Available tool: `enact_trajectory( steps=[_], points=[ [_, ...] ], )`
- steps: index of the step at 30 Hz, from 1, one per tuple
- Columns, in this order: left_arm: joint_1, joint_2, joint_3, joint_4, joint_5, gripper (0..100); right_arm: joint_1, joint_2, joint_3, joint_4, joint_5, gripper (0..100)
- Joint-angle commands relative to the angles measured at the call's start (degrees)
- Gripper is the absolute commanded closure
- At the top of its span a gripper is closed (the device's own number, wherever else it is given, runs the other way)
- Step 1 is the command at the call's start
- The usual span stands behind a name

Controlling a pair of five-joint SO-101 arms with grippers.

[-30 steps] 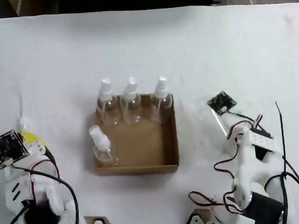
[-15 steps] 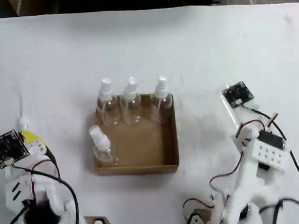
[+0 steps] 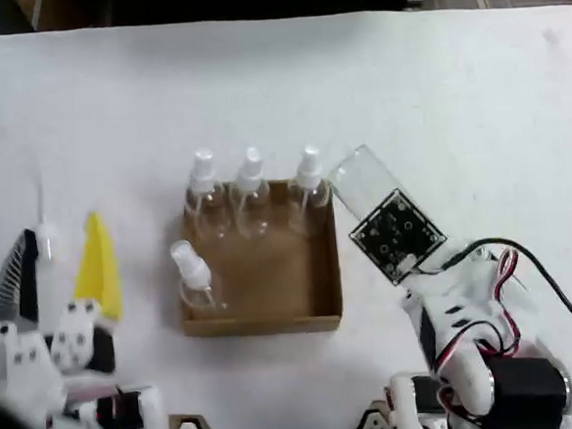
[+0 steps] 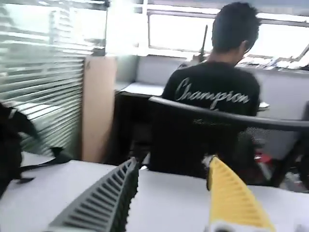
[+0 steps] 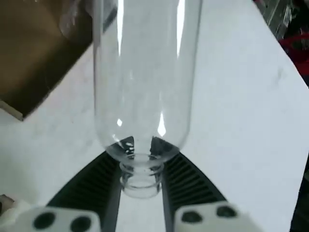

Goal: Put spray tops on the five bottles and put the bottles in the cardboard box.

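Four capped bottles (image 3: 252, 199) are standing in the cardboard box (image 3: 264, 325). Close up, the right gripper (image 5: 140, 162) is clamping the neck of an uncapped bottle (image 5: 145, 72); the left gripper (image 3: 60, 240) is gaping.

The right arm has swung in from the tabletop's right side twd the box (image 3: 264, 324). The right gripper (image 5: 141, 162) is clamped on the neck of a topless bottle (image 3: 362, 182). The bottle now lies tilted w/ its base by the box's far right corner (earlier it was only a faint streak under the arm, out nearer the right edge). The left gripper (image 3: 62, 235) has turned & spread. Its grey and yellow fingers (image 3: 98, 269) now point twd the far edge, where its cam board faced up before.
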Motion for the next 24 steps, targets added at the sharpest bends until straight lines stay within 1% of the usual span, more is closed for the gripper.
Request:
enact_trajectory(
  steps=[1, 4, 8, 13, 15, 20, 24],
  points=[
    [14.46, 0.31, -7.21, 0.53, 4.13, 76, -9.71, -0.92, -2.81, 1.71, -4.04, 98.1],
    [23.52, 1.01, -7.03, 0.44, 4.57, 76, -17.98, -0.4, -2.55, 1.54, -5.1, 98.1],
    [29.32, 6.37, -7.38, 0.62, 7.56, 76, -26.33, -0.4, -2.73, 1.36, -7.21, 98.1],
    [32.57, 13.41, -9.41, -0.26, 7.65, 76, -34.07, -0.4, -2.73, 0.84, -7.3, 98.1],
    [33.89, 15.34, -9.23, -0.26, 7.65, 76, -35.03, -0.4, -2.81, -0.57, -7.3, 98.1],
    [34.07, 17.19, -6.95, -0.7, 7.21, 76, -36.09, -0.4, -2.9, -2.59, -7.56, 98.1],
    [34.15, 17.19, -3.25, -1.14, -0.26, 76, -39.78, -0.4, -4.48, -2.95, -11.16, 98.1]
  ],
)
